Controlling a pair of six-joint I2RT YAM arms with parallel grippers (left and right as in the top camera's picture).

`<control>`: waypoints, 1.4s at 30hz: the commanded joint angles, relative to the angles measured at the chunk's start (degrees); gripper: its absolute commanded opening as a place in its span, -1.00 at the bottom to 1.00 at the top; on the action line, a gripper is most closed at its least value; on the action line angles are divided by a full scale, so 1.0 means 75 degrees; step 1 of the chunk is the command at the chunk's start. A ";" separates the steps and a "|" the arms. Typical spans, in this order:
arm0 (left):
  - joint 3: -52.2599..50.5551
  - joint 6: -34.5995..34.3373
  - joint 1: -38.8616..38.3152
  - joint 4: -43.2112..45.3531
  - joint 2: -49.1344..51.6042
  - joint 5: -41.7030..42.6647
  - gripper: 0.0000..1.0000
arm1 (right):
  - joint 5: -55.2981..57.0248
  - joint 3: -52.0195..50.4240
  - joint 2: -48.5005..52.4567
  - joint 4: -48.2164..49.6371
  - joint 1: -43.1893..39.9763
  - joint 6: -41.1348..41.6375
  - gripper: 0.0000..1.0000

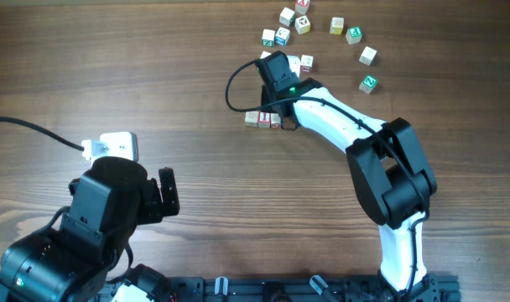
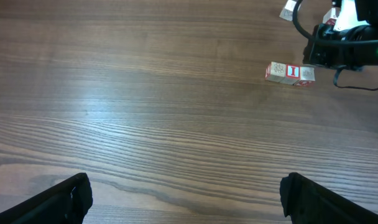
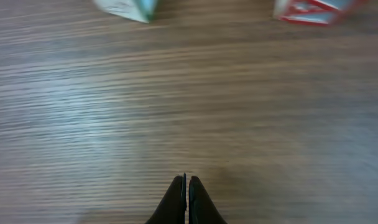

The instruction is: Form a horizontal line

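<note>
The horizontal line is a short row of three small wooden letter cubes touching edge to edge at mid-table. It also shows in the left wrist view, with a pale red-marked cube on the left and two red-marked cubes. My right gripper hangs low just behind the row's right end, with its arm passing beside the row. Its fingers are shut on nothing over bare wood. My left gripper is far off at the near left, and its fingers are open and empty.
Several loose letter cubes lie scattered at the far side, some close behind the right gripper. Two blurred cubes, one teal and one red, sit at the top of the right wrist view. A white adapter with a cable lies left.
</note>
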 commanded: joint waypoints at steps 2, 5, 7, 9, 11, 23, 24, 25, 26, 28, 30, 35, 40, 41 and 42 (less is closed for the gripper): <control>-0.0009 -0.0128 0.0029 0.0017 -0.0015 -0.0076 1.00 | 0.0350 0.0221 0.0102 -0.0641 -0.0201 0.0848 -0.91; -0.0009 -0.0128 0.0029 0.0020 -0.0015 -0.0079 1.00 | -0.0423 0.0221 0.0102 -0.0793 -0.0216 0.0533 -0.91; -0.0009 -0.0128 0.0029 0.0020 -0.0015 -0.0076 1.00 | -0.0941 0.0221 0.0102 -0.0968 -0.0207 0.0452 -0.91; -0.0009 -0.0128 0.0029 0.0017 -0.0015 -0.0076 1.00 | -0.1040 0.0221 0.0102 -0.1268 -0.0207 0.0577 -0.91; -0.0009 -0.0128 0.0029 0.0017 -0.0015 -0.0076 1.00 | -0.1075 0.0221 0.0102 -0.1510 -0.0207 0.0673 -0.91; -0.0009 -0.0128 0.0029 0.0017 -0.0015 -0.0079 1.00 | -0.1559 0.0221 0.0102 -0.1734 -0.0207 0.0644 -0.91; -0.0009 -0.0128 0.0029 0.0017 -0.0015 -0.0076 1.00 | -0.1553 0.0221 0.0102 -0.1746 -0.0207 0.0644 -0.91; -0.0009 -0.0128 0.0029 0.0017 -0.0015 -0.0079 1.00 | -0.1545 0.0221 0.0102 -0.1754 -0.0207 0.0644 -0.91; -0.0009 -0.0128 0.0029 0.0017 -0.0015 -0.0076 1.00 | -0.1483 0.0221 0.0102 -0.1766 -0.0210 0.0647 -0.91; -0.0009 -0.0128 0.0029 0.0017 -0.0015 -0.0076 1.00 | -0.1090 0.0221 0.0102 -0.1871 -0.0210 0.0796 -0.91; -0.0009 -0.0128 0.0029 0.0017 -0.0015 -0.0079 1.00 | -0.0664 0.0221 0.0102 -0.1979 -0.0210 0.1070 -0.91; -0.0009 -0.0128 0.0029 0.0017 -0.0015 -0.0076 1.00 | -0.0589 0.0221 0.0102 -0.1897 -0.0210 0.1043 -0.91; -0.0009 -0.0128 0.0029 0.0017 -0.0015 -0.0076 1.00 | -0.0350 0.0224 0.0102 -0.1699 -0.0210 0.1049 -0.91; -0.0009 -0.0128 0.0029 0.0020 -0.0015 -0.0076 1.00 | -0.0670 0.0221 0.0102 -0.1737 -0.0210 0.1035 -0.91; -0.0009 -0.0128 0.0029 0.0017 -0.0015 -0.0079 1.00 | -0.0930 0.0221 0.0102 -0.1749 -0.0210 0.1029 -0.91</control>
